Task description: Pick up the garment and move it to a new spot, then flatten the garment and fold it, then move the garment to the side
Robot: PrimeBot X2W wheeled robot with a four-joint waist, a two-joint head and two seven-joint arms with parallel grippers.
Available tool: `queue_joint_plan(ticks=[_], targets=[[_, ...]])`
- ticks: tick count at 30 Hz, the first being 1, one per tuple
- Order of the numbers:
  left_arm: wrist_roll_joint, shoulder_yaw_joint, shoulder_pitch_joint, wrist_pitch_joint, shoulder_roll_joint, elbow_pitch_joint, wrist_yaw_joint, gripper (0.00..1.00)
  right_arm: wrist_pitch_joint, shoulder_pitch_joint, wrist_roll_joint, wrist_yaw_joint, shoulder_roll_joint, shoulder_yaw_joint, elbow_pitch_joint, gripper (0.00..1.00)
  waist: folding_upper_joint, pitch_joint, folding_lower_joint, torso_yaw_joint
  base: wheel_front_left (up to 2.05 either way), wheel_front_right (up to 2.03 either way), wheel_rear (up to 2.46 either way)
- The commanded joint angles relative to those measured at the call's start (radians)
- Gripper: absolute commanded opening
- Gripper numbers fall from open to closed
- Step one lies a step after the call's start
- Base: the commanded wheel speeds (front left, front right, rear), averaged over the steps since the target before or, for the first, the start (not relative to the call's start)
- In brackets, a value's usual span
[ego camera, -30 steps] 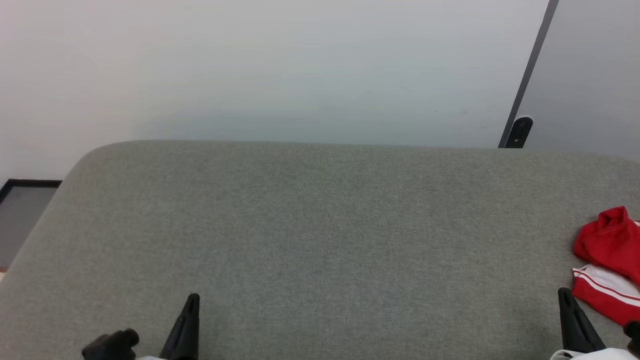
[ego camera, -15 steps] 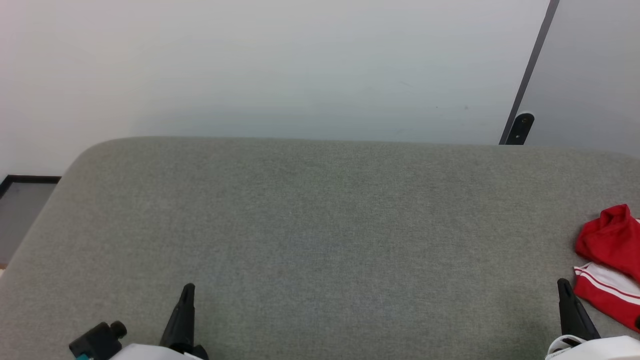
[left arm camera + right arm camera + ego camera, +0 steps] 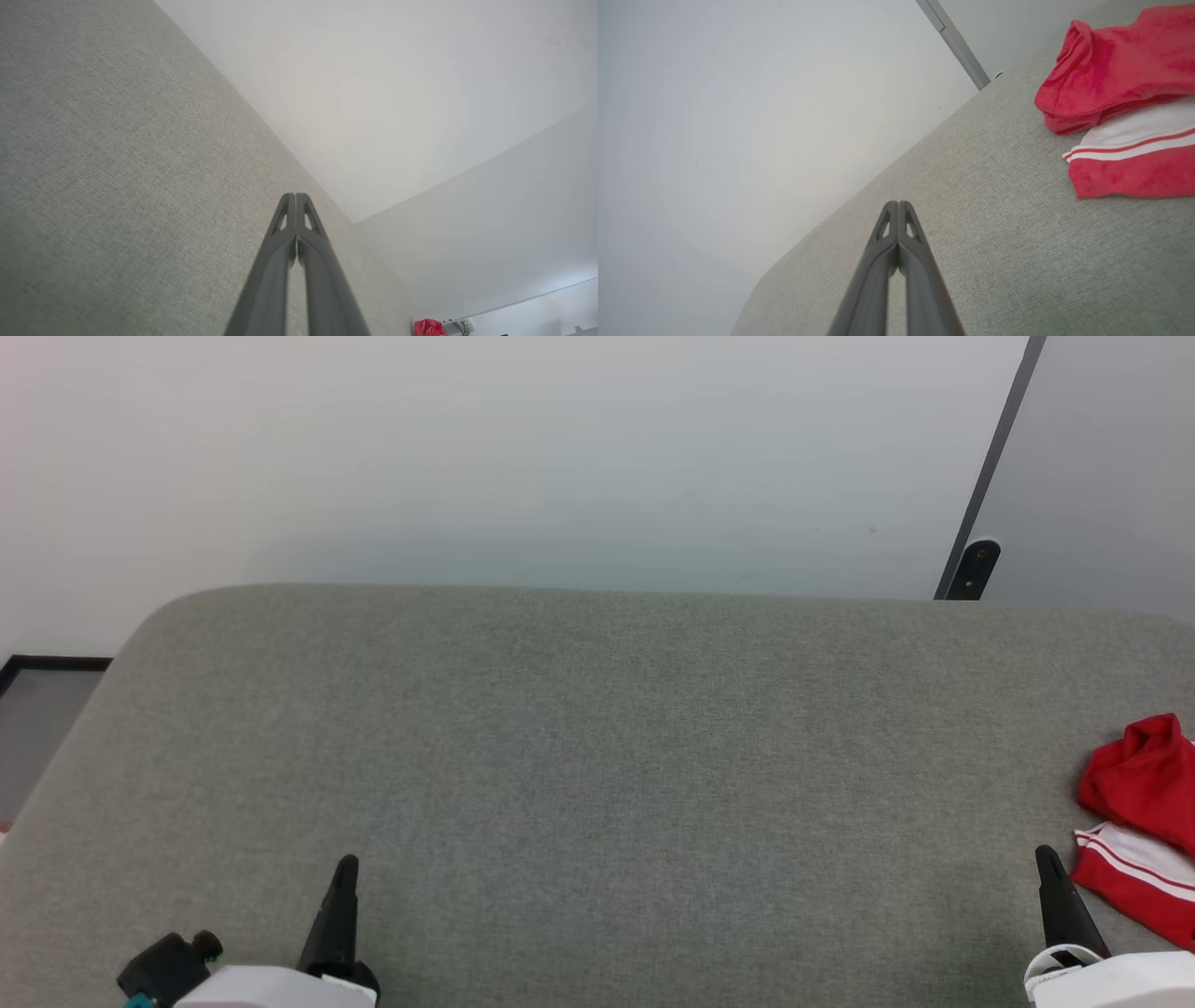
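- Head view: the garment lay crumpled at the far right edge of the grey upholstered surface, partly cut off by the frame. A bunched red fold sat above a white band with thin red stripes, with more red cloth below that.
- In the right wrist view the same heap rested on the upholstery at the upper right, its red fold rolled over the white striped part.
- The right gripper stood just left of the garment, near it but apart. Its two dark fingers were pressed together with nothing between them.
- The left gripper was well apart from the garment, at the lower left over bare upholstery. Its fingers were likewise clenched and empty, and their tips met in the left wrist view.
- A small red lump at the lower right of the left wrist view was probably the garment, though too small to be sure.
- Behind the surface rose a pale wall. A dark slanted strip ran down it at the upper right to a small black fitting.
- A patch of grey floor edged in black showed at the far left.
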State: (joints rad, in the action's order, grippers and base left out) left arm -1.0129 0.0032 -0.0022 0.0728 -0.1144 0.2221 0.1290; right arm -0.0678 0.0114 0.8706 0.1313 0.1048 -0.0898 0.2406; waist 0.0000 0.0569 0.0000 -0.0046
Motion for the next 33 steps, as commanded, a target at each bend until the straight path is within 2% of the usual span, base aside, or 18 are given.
queue_joint_plan(ticks=[1, 33], targets=[[-0.032, 0.010, -0.029, -0.008, 0.000, -0.008, 0.001, 0.00, 0.009, 0.028, 0.039, 0.000, -0.001, -0.004, -0.010, 0.00, 0.0000, -0.001, 0.0000, 0.000, 0.00, 0.00, 0.00], [-0.308, 0.059, -0.068, -0.095, 0.031, 0.006, 0.002, 0.00, 0.094, 0.067, 0.378, -0.001, -0.027, -0.016, -0.004, 0.00, 0.0000, -0.025, 0.0000, 0.002, 0.00, 0.00, 0.00]])
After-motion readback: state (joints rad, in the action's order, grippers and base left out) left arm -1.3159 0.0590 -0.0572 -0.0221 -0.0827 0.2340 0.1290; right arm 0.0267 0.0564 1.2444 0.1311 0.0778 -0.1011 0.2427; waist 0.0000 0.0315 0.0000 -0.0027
